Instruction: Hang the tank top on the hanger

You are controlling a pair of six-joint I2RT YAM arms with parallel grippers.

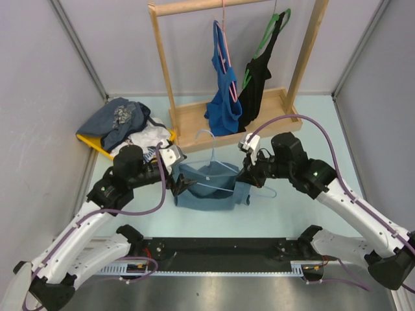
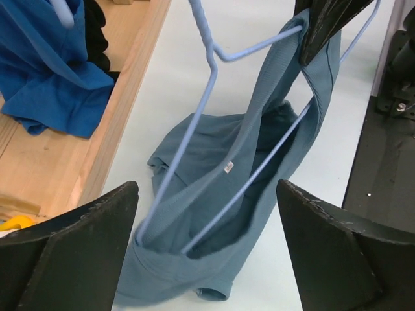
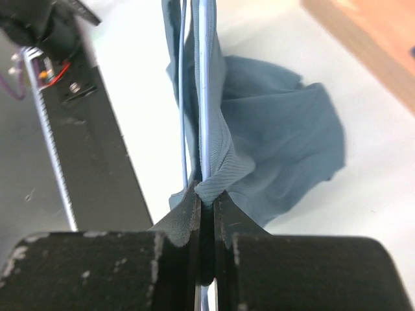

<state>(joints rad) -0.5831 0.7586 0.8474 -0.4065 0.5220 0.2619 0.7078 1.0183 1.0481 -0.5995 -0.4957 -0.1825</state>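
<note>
Between the two arms over the pale counter (image 1: pixel 292 214) hangs the tank top (image 1: pixel 206 191), its neckline spread open, with the hanger (image 1: pixel 214 167) partly threaded through it. The hook points toward the wooden rack (image 1: pixel 194 133).

The right hand (image 3: pixel 206 197) is closed tight, pinching one shoulder strap together with the hanger wire, and lifts that corner off the counter. The left hand (image 1: pixel 177 186) stands wide open with nothing between its fingers, poised over the low end of the garment.

The weak point, as I judge it, is that a single pinch carries everything:

- Thin wire and soft fabric in one grip can slip past each other. If the strap creeps, the top slides down the sloping wire and off.
- From the left wrist view the hanger's lower corner sits inside the body of the top, but I cannot tell whether the second strap is over its shoulder. If it is not, a lift would leave the top dangling from one side — then it would drop.
- The open hand could close on cloth alone and drag it off the wire, or catch the wire and twist the hanger in the other hand's grip.
- The free hook may swing into the rack's base.
</note>
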